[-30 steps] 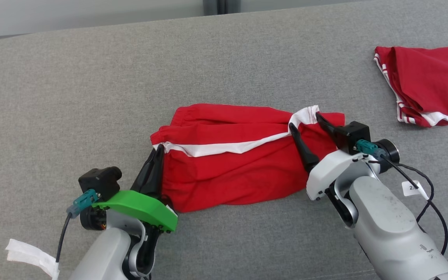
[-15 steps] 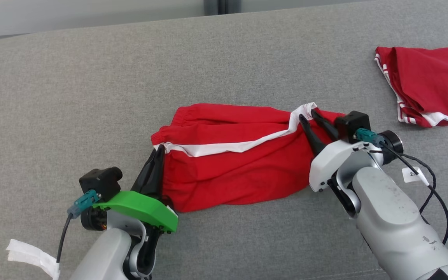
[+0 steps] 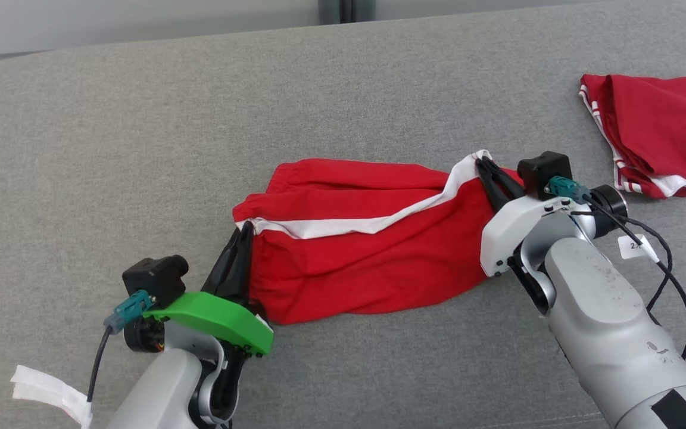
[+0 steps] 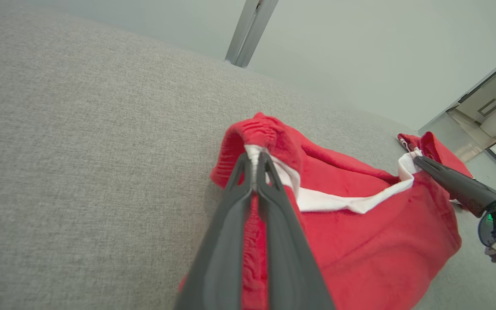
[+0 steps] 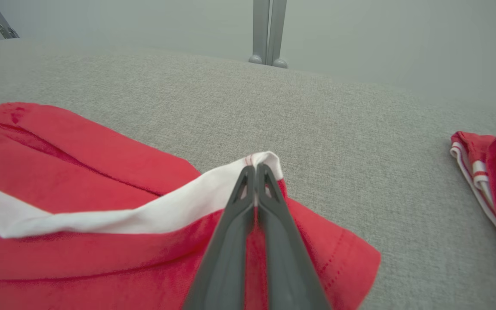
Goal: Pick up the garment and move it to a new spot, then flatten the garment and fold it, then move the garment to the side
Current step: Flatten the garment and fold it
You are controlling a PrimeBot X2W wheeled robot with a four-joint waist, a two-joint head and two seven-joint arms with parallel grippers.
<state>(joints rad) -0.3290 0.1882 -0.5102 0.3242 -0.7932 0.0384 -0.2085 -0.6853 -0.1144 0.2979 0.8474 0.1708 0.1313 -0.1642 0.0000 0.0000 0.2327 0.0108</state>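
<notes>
red shorts (image 3: 367, 262) lie on the grey cushion (image 3: 140, 149), left gripper (image 3: 242, 235) clamped on their left edge, right gripper (image 3: 485, 164) clamped on their right white-trimmed corner. cushion spreads wide beyond them; red jersey (image 3: 658, 131) well to their right.

Tabletop (image 3: 140, 149): covered in grey woven fabric; a rounded corner is seen at the far left in the head view.
Wall (image 3: 111, 24): pale, plain and unmarked, set behind the far edge.
Post (image 3: 346, 10): grey metal, twin-section and upright against the wall; rounded feet are noted in the right wrist view.
Opening (image 4: 472, 88): dark-framed, at the right edge of the left wrist view; what lies beyond cannot be determined.
Light: even and diffuse; only soft shadows are observed.
</notes>
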